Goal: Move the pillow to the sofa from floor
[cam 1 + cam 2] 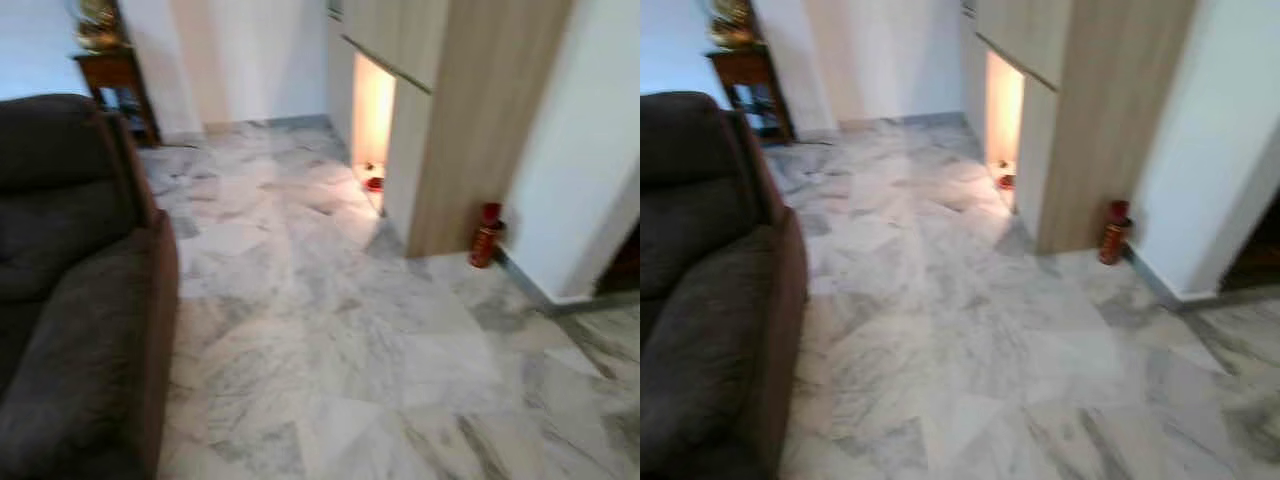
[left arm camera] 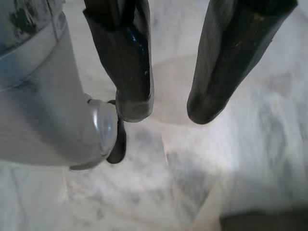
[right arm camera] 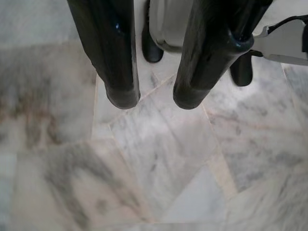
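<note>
A dark brown sofa (image 1: 70, 290) stands at the left of the head views, its armrest facing the marble floor (image 1: 330, 330). No pillow can be made out on the floor in these frames. My left gripper (image 2: 168, 110) hangs over the marble tiles, open, with nothing between its fingers. My right gripper (image 3: 155, 98) also hangs above the floor, open with a small gap and holding nothing.
A wooden cabinet (image 1: 470, 110) with a lit niche stands at the back right, a red fire extinguisher (image 1: 486, 236) beside it. A small wooden side table (image 1: 115, 85) stands at the back left. A dark doorway (image 1: 625, 265) opens at the far right.
</note>
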Controlling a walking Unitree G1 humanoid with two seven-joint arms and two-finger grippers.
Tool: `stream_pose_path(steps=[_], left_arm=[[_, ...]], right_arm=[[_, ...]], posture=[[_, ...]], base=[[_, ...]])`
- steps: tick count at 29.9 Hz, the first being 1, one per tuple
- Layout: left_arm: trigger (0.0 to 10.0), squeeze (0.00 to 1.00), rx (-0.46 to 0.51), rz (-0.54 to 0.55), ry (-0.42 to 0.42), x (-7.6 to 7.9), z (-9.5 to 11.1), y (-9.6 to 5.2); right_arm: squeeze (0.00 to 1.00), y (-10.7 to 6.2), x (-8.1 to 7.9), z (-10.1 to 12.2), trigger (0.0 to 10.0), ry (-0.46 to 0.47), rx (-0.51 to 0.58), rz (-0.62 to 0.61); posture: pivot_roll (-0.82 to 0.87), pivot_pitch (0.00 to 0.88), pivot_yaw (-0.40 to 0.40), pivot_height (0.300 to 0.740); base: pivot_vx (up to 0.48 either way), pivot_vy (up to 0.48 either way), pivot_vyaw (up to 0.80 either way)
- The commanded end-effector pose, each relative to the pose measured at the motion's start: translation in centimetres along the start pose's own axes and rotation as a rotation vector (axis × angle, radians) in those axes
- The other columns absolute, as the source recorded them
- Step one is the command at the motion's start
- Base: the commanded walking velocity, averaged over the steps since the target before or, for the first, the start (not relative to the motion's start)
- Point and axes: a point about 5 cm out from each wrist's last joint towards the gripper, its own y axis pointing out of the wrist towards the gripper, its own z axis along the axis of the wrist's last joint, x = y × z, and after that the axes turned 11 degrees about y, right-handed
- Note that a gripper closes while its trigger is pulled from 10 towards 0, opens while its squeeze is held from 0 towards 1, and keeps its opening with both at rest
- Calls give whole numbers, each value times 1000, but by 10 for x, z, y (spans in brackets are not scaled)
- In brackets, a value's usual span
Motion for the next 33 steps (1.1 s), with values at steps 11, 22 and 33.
stream_pose_path(steps=[11,22,33], left_arm=[[10000,0,-3,-6,62,9,-4,-1],[10000,0,-2,4,81,3,-2,-1],[10000,0,-14,0,103,2,-5,-1]], right_arm=[[0,1,-12,-5,10000,12,10,19],[0,1,-24,-15,10000,66,6,20],[0,1,-24,-15,10000,90,6,-6]], posture=[[-104,0,18,740],[-99,0,36,740],[-99,0,43,740]], base=[[0,0,800],[0,0,342],[0,171,0]])
